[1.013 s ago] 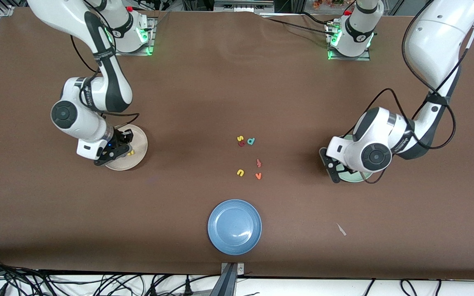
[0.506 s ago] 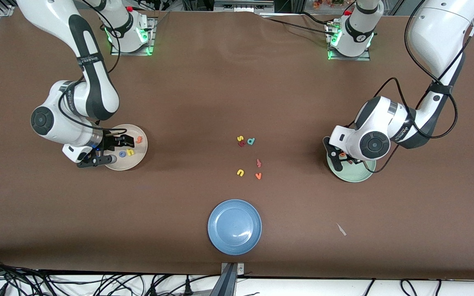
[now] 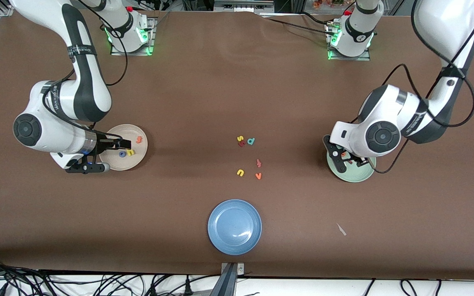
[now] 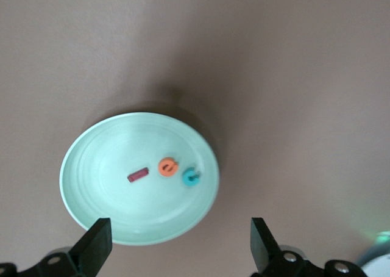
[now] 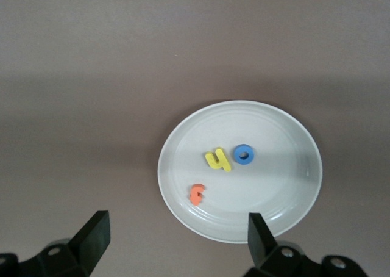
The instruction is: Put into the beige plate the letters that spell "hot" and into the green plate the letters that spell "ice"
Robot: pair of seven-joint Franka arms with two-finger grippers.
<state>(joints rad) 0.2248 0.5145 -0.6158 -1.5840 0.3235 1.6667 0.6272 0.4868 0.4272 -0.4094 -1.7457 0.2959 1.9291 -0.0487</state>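
Front view: the beige plate (image 3: 135, 163) at my right arm's end of the table holds the yellow h (image 5: 219, 160), blue o (image 5: 244, 154) and orange t (image 5: 196, 194). The green plate (image 3: 360, 176) at my left arm's end holds the dark red i (image 4: 138, 175), orange e (image 4: 167, 166) and teal c (image 4: 191, 177), lying in a row. My right gripper (image 5: 173, 240) hangs over the beige plate's edge, fingers spread wide, holding nothing. My left gripper (image 4: 178, 243) hangs over the green plate, likewise released and empty. The blue plate (image 3: 234, 226) sits bare nearer the camera, with stray letters (image 3: 249, 158) mid-table between the plates.
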